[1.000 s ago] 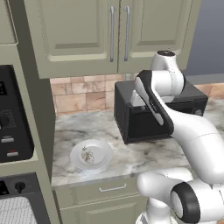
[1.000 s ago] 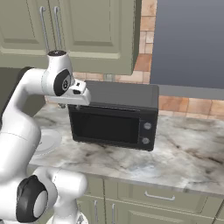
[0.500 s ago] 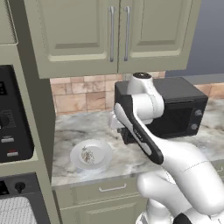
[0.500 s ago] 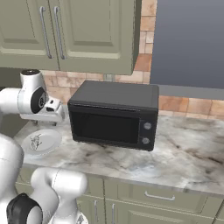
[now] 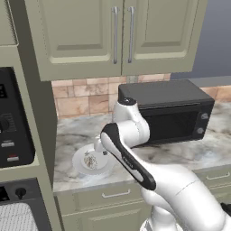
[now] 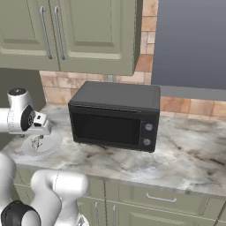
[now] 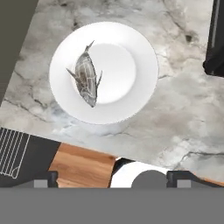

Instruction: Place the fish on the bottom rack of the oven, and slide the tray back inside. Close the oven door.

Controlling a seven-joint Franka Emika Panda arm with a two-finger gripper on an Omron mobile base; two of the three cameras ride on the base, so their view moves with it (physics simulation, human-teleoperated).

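In the left base view the fish (image 5: 91, 159) lies on a white plate (image 5: 81, 166) on the counter (image 5: 189, 153), beside the arm's wrist. In the right base view the plate (image 6: 53, 142) sits under the hand. In the hand view the fish (image 7: 85, 77) lies left of centre, above the gripper (image 7: 112, 179), whose spread looks wide, holding nothing.

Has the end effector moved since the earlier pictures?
Yes. The end effector swung left, away from the black countertop appliance, and now hangs over the round white plate.

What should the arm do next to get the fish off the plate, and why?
Probably lower the gripper straight toward the fish, shifting a little so it is centred. The fish lies loose on the white plate on the marble counter, ungrasped, and the hand view looks down on it from above with the fish off to one side of centre.
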